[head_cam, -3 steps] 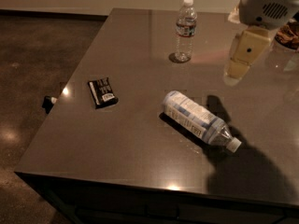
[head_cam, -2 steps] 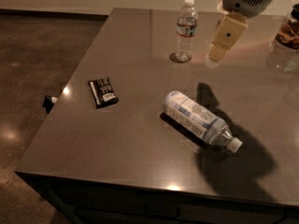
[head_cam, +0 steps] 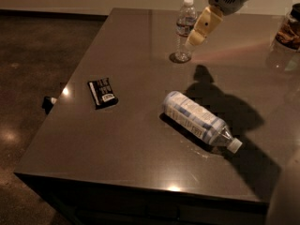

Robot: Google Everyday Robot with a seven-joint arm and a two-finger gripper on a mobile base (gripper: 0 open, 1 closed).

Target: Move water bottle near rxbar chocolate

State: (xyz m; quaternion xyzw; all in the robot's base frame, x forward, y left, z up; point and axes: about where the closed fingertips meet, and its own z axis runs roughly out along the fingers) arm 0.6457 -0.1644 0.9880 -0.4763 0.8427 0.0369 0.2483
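Brown tabletop (head_cam: pixel 140 163); gripper (head_cam: pixel 193 41) hovers just beside upright water bottle (head_cam: pixel 184 29).

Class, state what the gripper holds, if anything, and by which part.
Nothing, apparently: the gripper hovers beside the small upright clear plastic water bottle with white cap.

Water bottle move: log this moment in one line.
phase: reach | gripper: beside upright water bottle, table rear | rxbar: flat, table left, apart from bottle | large bottle: lying mid-table

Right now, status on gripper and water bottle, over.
Gripper beside upright water bottle, far end of table. Rxbar chocolate flat near left edge. Larger bottle on its side, off that line.
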